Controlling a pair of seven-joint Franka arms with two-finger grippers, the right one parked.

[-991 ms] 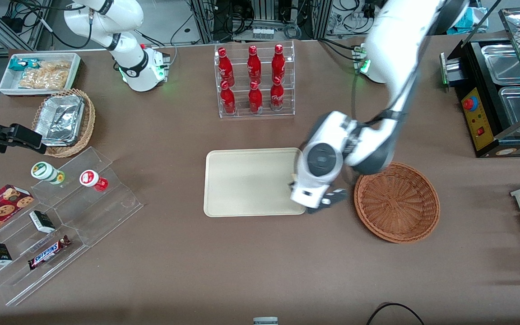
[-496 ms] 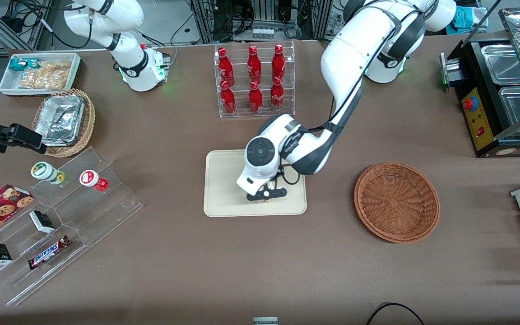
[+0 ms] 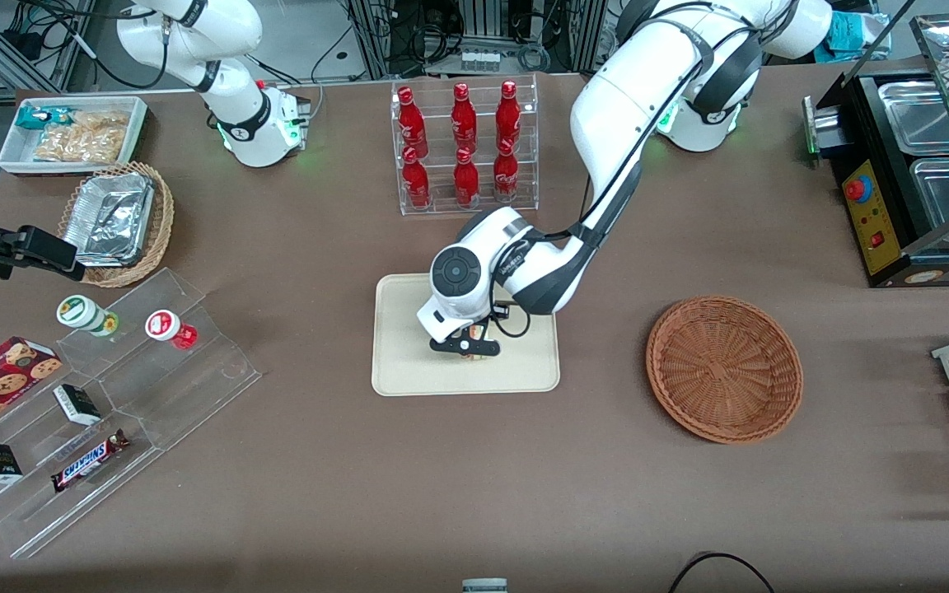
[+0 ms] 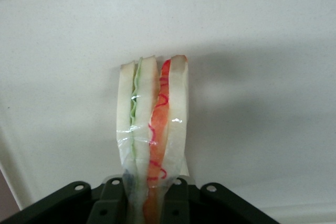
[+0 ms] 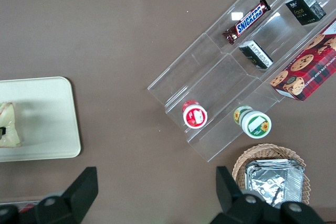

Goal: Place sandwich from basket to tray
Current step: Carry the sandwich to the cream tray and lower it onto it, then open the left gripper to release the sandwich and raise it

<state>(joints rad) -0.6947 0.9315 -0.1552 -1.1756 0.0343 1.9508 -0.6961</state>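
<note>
One wrapped triangular sandwich (image 4: 152, 129) was gripped between the fingers (image 4: 176, 198) of the left gripper (image 3: 465, 346), low over the cream-beige tray (image 3: 409, 362) at frame centre in the front view. One reddish-brown wicker basket (image 3: 724, 371) was recorded at centre right, well apart from the tray, nothing seen in it.

White rounded left arm (image 3: 623, 123) with dark grey joints, black cable, and black hand (image 3: 468, 347).

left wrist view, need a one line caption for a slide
End effector shut on the clear-wrapped sandwich, holding it just over the cream tray.
</note>
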